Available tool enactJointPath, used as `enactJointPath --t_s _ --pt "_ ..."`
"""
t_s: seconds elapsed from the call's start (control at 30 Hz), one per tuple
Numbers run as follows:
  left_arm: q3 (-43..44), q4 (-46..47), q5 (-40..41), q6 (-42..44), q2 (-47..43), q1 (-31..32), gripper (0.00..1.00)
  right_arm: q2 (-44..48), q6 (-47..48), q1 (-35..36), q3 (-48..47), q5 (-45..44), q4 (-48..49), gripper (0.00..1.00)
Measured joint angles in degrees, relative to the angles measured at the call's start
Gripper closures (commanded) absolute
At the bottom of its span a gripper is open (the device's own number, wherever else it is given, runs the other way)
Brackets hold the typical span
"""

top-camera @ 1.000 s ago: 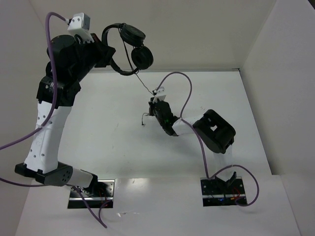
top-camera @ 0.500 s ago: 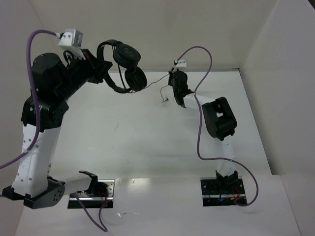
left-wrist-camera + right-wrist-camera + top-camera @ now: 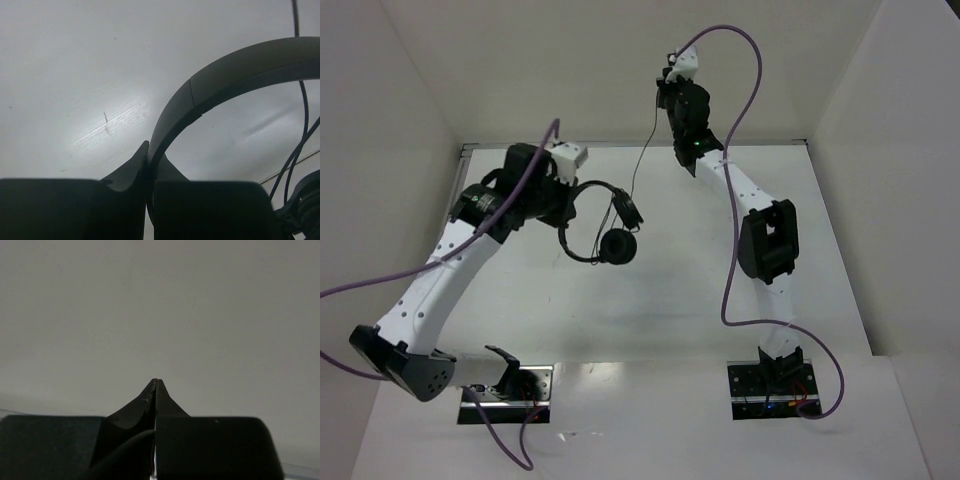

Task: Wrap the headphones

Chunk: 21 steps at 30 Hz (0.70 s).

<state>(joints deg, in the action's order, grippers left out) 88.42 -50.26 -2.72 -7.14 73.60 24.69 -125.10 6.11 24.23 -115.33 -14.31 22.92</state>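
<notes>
The black headphones [image 3: 603, 238] hang above the table left of centre, with one round ear pad [image 3: 617, 247] at the bottom. My left gripper [image 3: 563, 207] is shut on the thin headband [image 3: 225, 75], which is pinched between its jaws [image 3: 148, 159]. The thin dark cord [image 3: 642, 150] runs nearly straight up from the headphones to my right gripper [image 3: 662, 96], held high near the back wall. In the right wrist view that gripper [image 3: 155, 382] is shut, and the cord [image 3: 127, 452] comes out from between its jaws at the lower left. More cord [image 3: 302, 125] hangs at the right of the left wrist view.
White walls enclose the white table [image 3: 570, 310] at the back [image 3: 570, 60], left and right. Thick purple cables [image 3: 725, 260] loop off both arms. The arm bases [image 3: 505, 385] sit at the near edge.
My left arm has swung down and to the right, lowering the headphones over the table. My right arm has risen toward the back wall, drawing the cord up nearly straight.
</notes>
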Motion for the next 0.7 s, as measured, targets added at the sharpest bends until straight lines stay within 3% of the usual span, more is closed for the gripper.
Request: enactJointPath --t_s 0.37,0.53,0.7 --pt "-1.57 -1.97 17.57 4.04 12.24 13.88 1.0 2.1 4.42 0.28 -4.68 2.93 -8.04 0.99" --pt "-2.49 -1.09 25.0 2.73 20.5 14.86 1.0 8.57 5.77 1.53 -1.33 2.64 -11.23 0.99" --pt "-8.0 0.63 33.0 0.5 22.82 14.16 1.0 20.06 8.02 2.14 5.62 2.27 -11.8 0.99"
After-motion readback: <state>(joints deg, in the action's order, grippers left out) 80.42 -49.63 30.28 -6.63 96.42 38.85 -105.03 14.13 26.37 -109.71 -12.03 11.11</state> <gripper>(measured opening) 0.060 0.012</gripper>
